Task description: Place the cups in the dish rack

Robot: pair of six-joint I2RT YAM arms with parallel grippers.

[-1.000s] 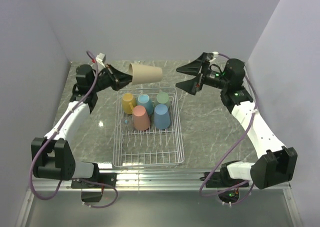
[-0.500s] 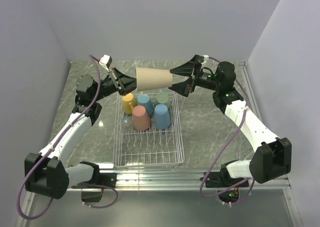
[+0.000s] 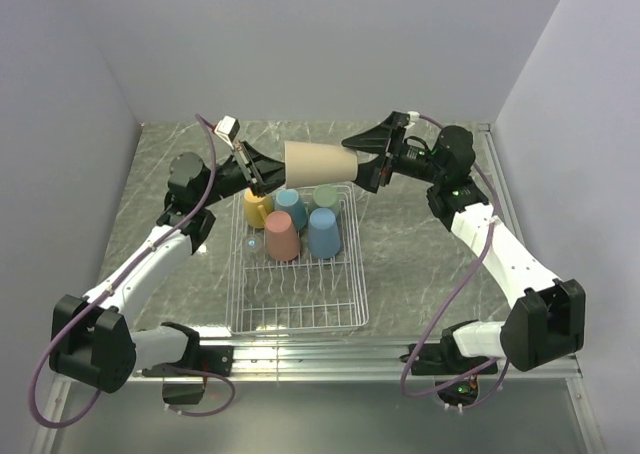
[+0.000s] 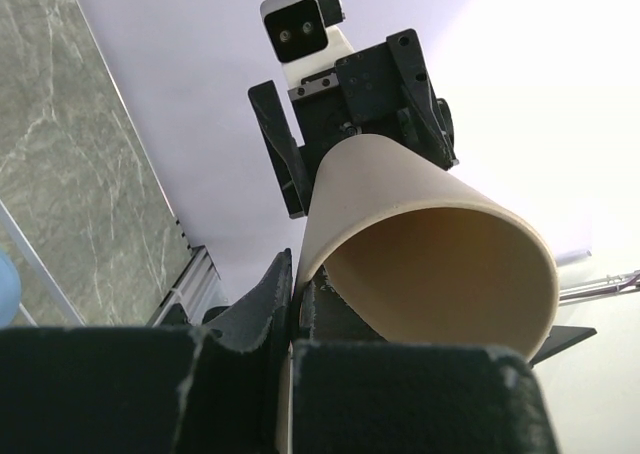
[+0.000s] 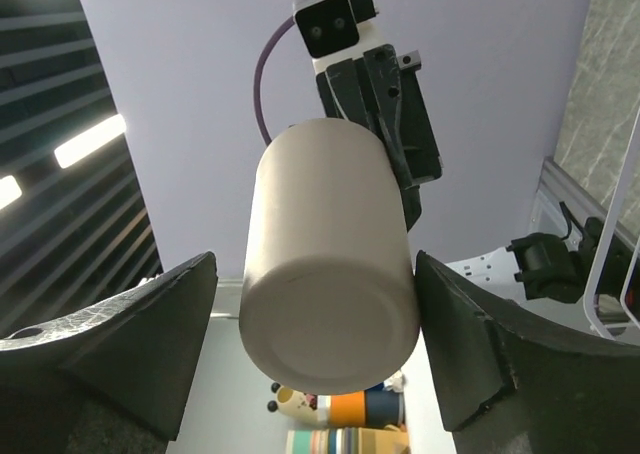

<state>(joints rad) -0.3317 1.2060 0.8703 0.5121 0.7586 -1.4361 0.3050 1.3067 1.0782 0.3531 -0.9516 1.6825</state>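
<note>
A beige cup [image 3: 318, 162] hangs on its side above the far end of the dish rack [image 3: 240, 304]. My left gripper [image 3: 266, 177] is shut on its rim, one finger inside and one outside [image 4: 296, 294]. My right gripper [image 3: 352, 162] is open and straddles the cup's closed base [image 5: 315, 264]. Its left finger stands apart from the cup and its right finger [image 5: 450, 314] is very close to the wall. Inside the rack stand a yellow mug [image 3: 257, 206], a light-blue cup [image 3: 291, 207], a green cup [image 3: 326, 196], a salmon cup [image 3: 282, 236] and a blue cup [image 3: 323, 232].
The rack sits mid-table on grey marble, with walls to the left, right and back. Bare table lies on both sides of the rack [image 3: 420, 244]. The near half of the rack holds no cups.
The left arm carried the beige cup rightward, over the rack's far end. The right gripper came in from the right around the cup's base, and its jaws narrowed slightly.
</note>
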